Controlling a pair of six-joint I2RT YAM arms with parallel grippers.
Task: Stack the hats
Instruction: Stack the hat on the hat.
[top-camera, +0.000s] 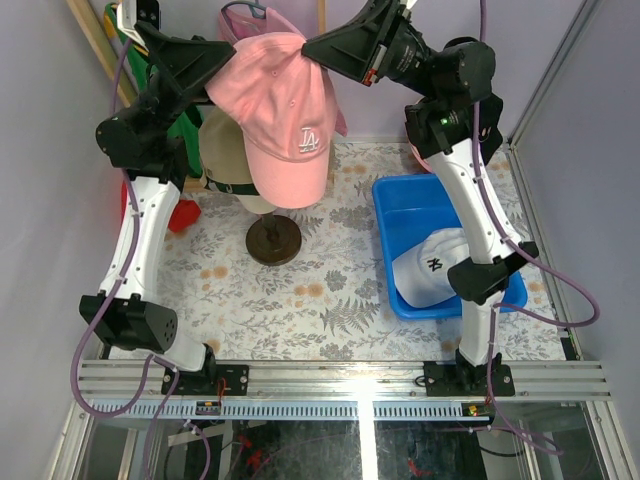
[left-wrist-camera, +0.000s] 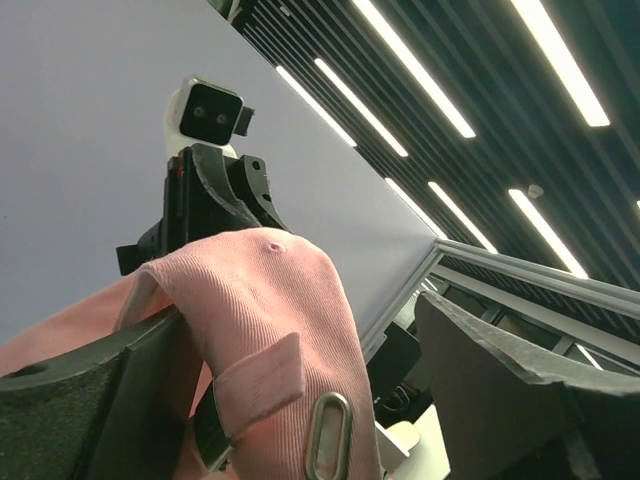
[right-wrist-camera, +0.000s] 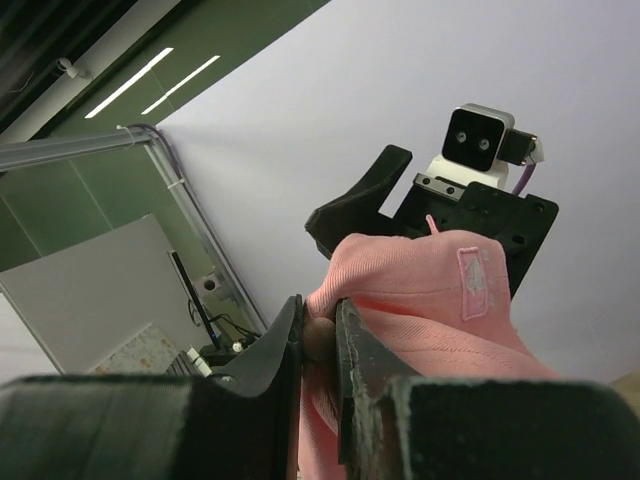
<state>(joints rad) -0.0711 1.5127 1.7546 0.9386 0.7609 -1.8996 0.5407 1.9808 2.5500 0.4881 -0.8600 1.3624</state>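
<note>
Pink corduroy baseball cap (top-camera: 285, 120), LA logo on the front, is held high above the table (top-camera: 330, 300), brim hanging downward. It is suspended over the mannequin head (top-camera: 262, 203), on which a tan hat (top-camera: 220, 145) is seated.

Right gripper (right-wrist-camera: 318, 320): fingers clenched on the top of the cap's crown; pink fabric is seen pinched between the 2 pads.

Left gripper (top-camera: 205, 65): jaws spread wide, released. In the left wrist view the cap's rear strap and buckle are draped against 1 finger (left-wrist-camera: 90, 390); no pinch is seen.

Both arms are raised, elbows bent, wrists turned inward so the 2 grippers face each other across the cap.

A white cap (top-camera: 432, 268) is lying in the blue bin (top-camera: 395, 195), right of the mannequin's round base (top-camera: 273, 241).
</note>
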